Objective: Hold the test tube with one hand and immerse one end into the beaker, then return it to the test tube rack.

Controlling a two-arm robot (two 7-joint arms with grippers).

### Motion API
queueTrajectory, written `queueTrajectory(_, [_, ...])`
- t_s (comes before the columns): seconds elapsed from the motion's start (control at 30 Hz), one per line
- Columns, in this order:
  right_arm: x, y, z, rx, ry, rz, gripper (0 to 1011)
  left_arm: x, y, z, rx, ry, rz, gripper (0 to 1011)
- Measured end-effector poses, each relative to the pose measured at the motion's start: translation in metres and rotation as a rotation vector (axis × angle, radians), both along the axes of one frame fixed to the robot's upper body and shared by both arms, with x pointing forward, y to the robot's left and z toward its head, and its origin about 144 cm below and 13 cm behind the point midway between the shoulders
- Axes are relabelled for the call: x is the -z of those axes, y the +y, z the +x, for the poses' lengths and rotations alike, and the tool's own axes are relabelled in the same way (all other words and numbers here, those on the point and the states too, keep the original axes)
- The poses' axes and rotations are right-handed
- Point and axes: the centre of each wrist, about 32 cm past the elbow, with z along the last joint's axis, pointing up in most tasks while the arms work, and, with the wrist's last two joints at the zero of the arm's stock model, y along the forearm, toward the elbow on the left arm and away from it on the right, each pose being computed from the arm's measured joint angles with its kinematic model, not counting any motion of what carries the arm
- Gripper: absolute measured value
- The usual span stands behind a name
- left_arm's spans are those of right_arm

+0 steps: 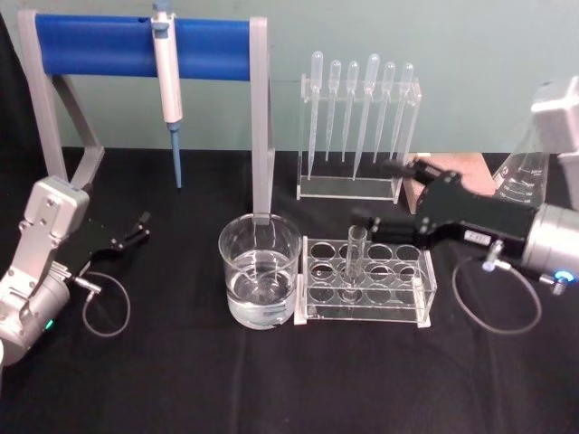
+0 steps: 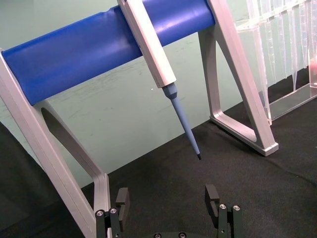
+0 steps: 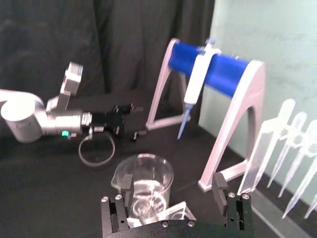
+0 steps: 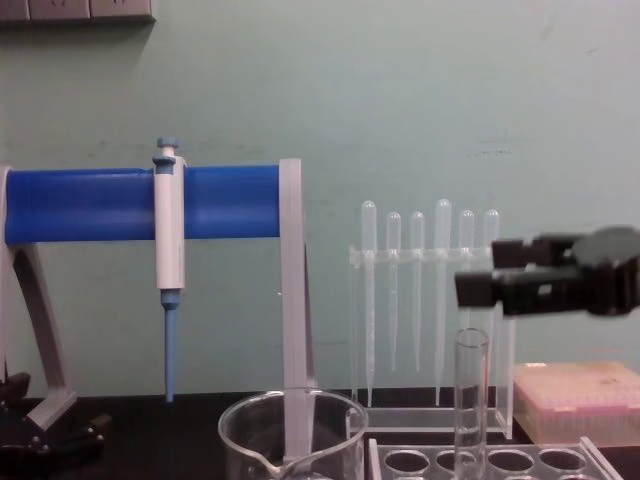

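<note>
The long clear glass test tube (image 1: pixel 354 256) stands upright in the clear multi-hole rack (image 1: pixel 366 278), at 3 o'clock of the wide clear glass beaker (image 1: pixel 259 272), apparently holding water. The black two-fingered right gripper (image 1: pixel 375 195) hovers spread wide above the tube. The left gripper (image 1: pixel 142 226) rests spread at 9 o'clock. The black cloth table (image 1: pixel 181 380) meets a pale green wall (image 4: pixel 400 90). 6 plastic pipettes (image 1: pixel 360 113); 1 white-and-blue pipettor (image 1: pixel 168 81).

Pale green wall (image 4: pixel 400 90) behind; black-clothed table (image 1: pixel 181 380).

The clear test tube (image 1: pixel 355 258) stands upright in a clear rack (image 1: pixel 366 280) mid-bench; just beside it the wide glass beaker (image 1: pixel 260 271) holds clear liquid.
</note>
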Motion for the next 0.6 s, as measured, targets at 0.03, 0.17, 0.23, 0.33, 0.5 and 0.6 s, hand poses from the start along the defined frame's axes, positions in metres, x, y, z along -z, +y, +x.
queueTrajectory(0.03, [-0.002,-0.002,-0.002,0.015,-0.006,0.019,1004,0.000,0.000,0.000,0.000,0.000,0.000,1000])
queueTrajectory(0.17, [-0.001,-0.004,-0.006,0.077,-0.015,0.053,1004,0.000,0.000,0.000,0.000,0.000,0.000,1000])
queueTrajectory(0.23, [0.005,-0.003,-0.009,0.161,-0.018,0.076,1004,0.000,0.000,0.000,0.000,0.000,0.000,1000])
queueTrajectory(0.33, [0.020,-0.001,-0.014,0.331,-0.031,0.096,1004,0.000,0.000,0.000,0.000,0.000,0.000,1000])
queueTrajectory(0.5, [0.046,0.007,-0.019,0.547,-0.065,0.096,1004,0.000,0.000,0.000,0.000,0.000,0.000,1000])
queueTrajectory(0.6, [0.061,0.012,-0.020,0.645,-0.079,0.089,1004,0.000,0.000,0.000,0.000,0.000,0.000,1000])
